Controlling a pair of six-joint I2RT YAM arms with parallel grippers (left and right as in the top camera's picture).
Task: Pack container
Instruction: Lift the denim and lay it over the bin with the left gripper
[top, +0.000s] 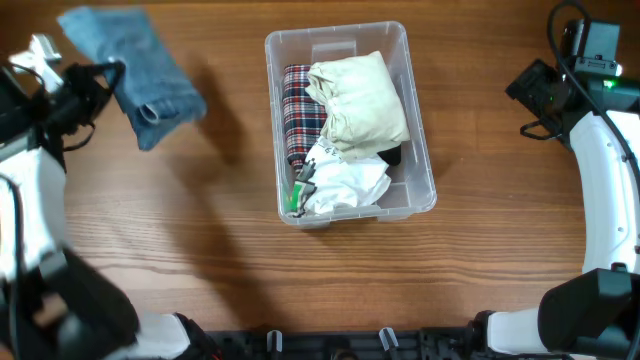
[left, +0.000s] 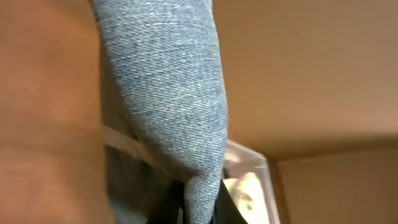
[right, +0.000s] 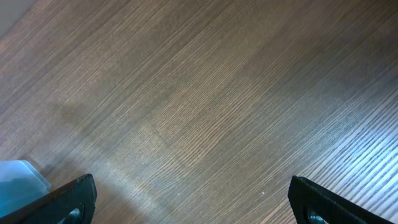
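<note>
Two arms flanking the container (top: 350, 120), left arm (top: 25, 200) and right arm (top: 608, 170) in smooth white curved shells, black joints, looped black cables (top: 553, 40), small green light (top: 606, 85)

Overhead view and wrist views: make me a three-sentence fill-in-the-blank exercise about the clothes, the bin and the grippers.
The left gripper is shut on a blue garment made of ____.
In the container, the plaid cloth lies on the ____ side of the cream cloth, seen from overhead.
The right gripper hangs over bare table with its jaws ____.
Missing words: denim; left; open.
</note>
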